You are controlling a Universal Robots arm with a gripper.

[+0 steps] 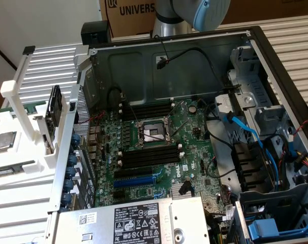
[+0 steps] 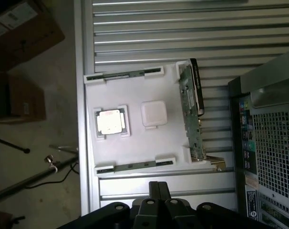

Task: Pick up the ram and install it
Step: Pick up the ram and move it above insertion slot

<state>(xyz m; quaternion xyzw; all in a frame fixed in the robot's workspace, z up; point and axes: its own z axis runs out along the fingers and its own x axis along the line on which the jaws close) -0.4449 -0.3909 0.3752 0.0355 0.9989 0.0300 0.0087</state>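
Observation:
Two ram sticks lie flat in white clips on the white parts tray [image 2: 135,143]: one ram stick [image 2: 125,75] along one edge, the other ram stick [image 2: 132,166] along the opposite edge, closer to my gripper. My gripper [image 2: 158,185] hangs high above the tray with its black fingers pressed together, shut and holding nothing. In the exterior view the tray [image 1: 22,152] sits at the left of the open computer case, with a ram stick [image 1: 14,169] in its holder. The motherboard [image 1: 159,147] has empty black memory slots [image 1: 149,155] with white end clips.
A processor chip [image 2: 109,121], a white square block [image 2: 154,113] and an upright expansion card [image 2: 192,109] share the tray. The case wall [image 1: 67,152] rises between tray and motherboard. Cables and a drive cage [image 1: 260,127] crowd the exterior view's right. The arm's joint [image 1: 199,12] hangs behind the case.

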